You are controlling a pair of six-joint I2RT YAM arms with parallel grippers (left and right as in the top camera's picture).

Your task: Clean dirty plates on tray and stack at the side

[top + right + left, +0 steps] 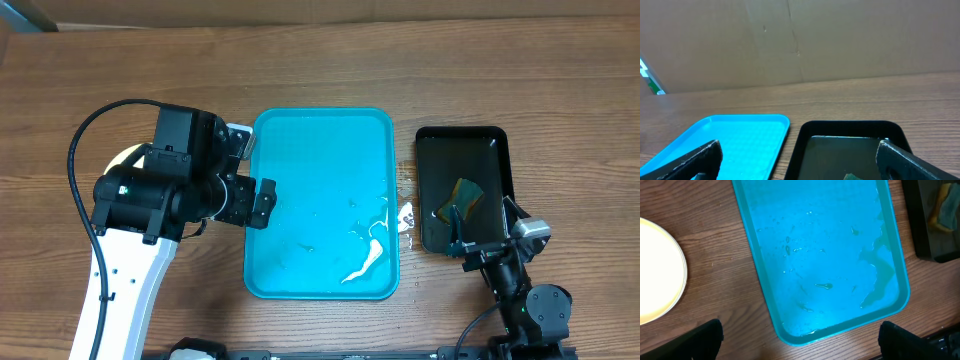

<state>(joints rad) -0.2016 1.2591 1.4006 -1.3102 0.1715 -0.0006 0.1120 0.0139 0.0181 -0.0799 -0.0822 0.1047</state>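
The left arm (150,195) has black joints, a white link (120,290) and a black cable (72,160).

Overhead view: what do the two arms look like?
Left arm: black boxy joint housings, white lower link with small dark dots, a black cable looping off it, green indicator light. Right arm: slimmer, all black except a silver-grey block near the wrist.

Overhead looks straight down; 2 closer wrist views share the tray (320,170).
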